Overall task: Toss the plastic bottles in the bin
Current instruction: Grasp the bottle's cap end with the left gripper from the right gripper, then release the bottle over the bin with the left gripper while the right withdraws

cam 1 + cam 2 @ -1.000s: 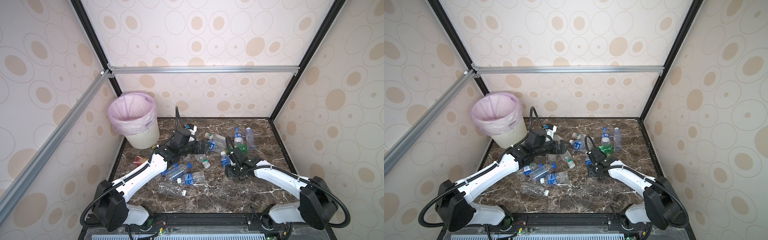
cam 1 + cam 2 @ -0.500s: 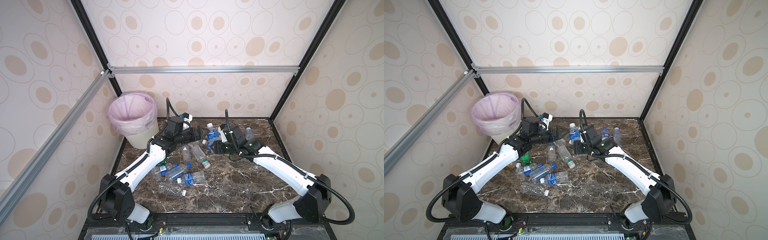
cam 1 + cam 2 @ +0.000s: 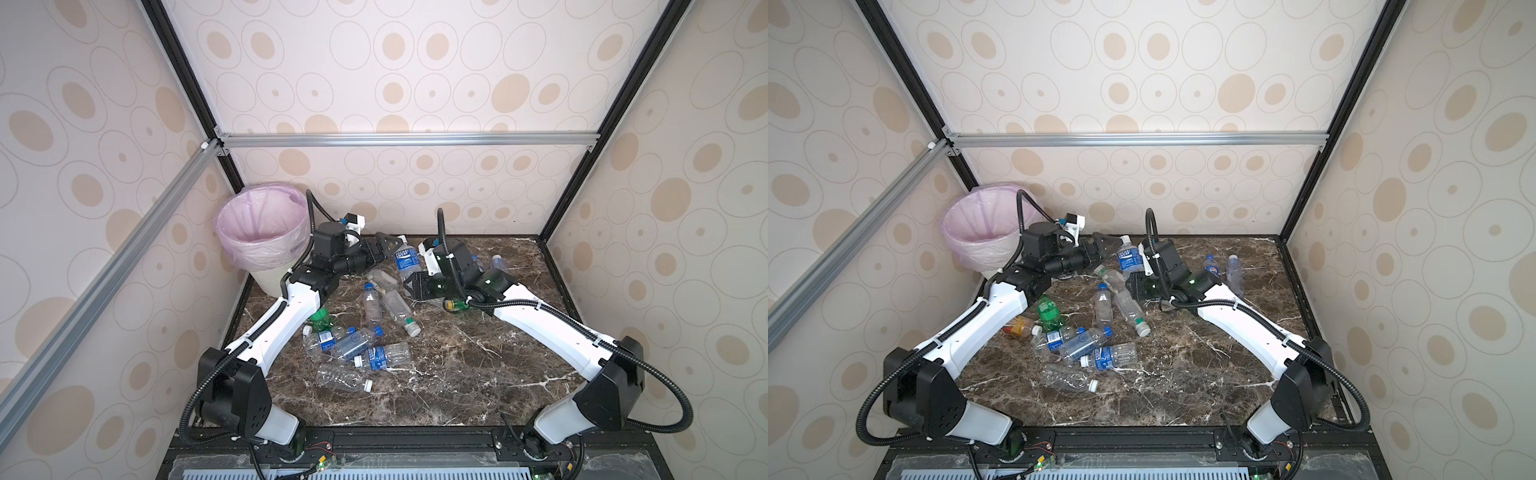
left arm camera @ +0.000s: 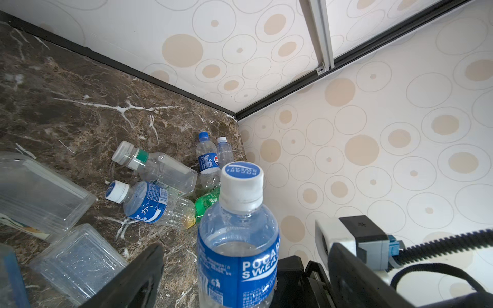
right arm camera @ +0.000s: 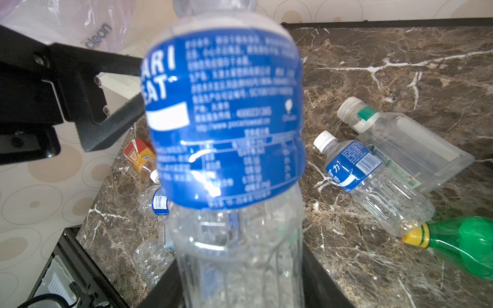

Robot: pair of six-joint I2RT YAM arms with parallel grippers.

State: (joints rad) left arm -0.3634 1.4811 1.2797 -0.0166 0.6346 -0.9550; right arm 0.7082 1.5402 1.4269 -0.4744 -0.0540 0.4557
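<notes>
One clear ribbed bottle (image 5: pixel 229 120) in right pincer (image 5: pixel 238 269).

The dark brown marble-look tabletop (image 3: pixel 457 365) is polished and glossy, veined white. The clear plastic bottle with a blue wrap label (image 5: pixel 226 120) looks thin, smooth and shiny. At ten o'clock, the cream-white ribbed plastic bin (image 3: pixel 268 282) carries a filmy, crinkled translucent pink bag (image 3: pixel 249 249). The silver metal frame rail (image 3: pixel 395 138) looks brushed, and the patterned wall panels (image 3: pixel 415 62) are matt.
</notes>
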